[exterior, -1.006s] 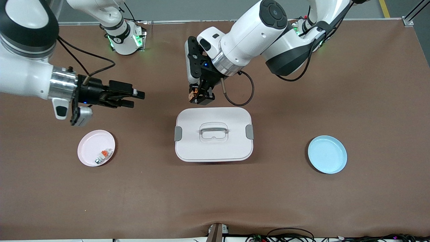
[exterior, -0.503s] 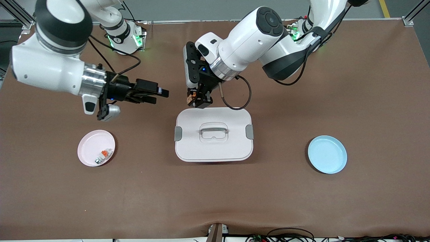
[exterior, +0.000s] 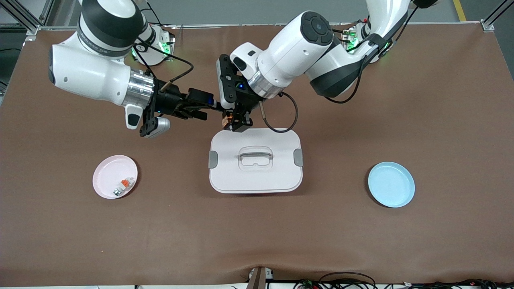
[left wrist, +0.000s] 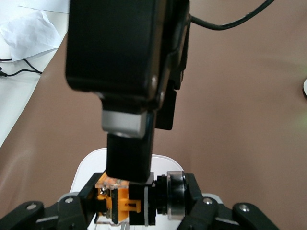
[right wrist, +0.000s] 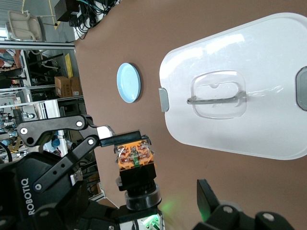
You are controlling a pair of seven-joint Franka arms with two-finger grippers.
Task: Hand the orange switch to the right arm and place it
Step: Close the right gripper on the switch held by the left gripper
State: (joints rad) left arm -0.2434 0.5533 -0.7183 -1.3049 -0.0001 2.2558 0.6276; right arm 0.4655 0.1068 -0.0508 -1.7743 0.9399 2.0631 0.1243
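Handover step: left gripper (exterior: 236, 120) pinches the orange switch (exterior: 228, 119) in the air, over the table just off the white lidded box (exterior: 255, 160). Right gripper (exterior: 202, 111), fingers spread, sits beside it; should straddle the switch's free end squarely before squeezing. Brown table mat (exterior: 401, 100), pink plate (exterior: 108, 170), blue plate (exterior: 391, 184); cluttered workshop around.

"ROBOTIQ" in white capitals on the black body of the left pincer (right wrist: 110, 143), read in the right wrist view; no other text, label or number legible on arms, lidded box, plates or bench
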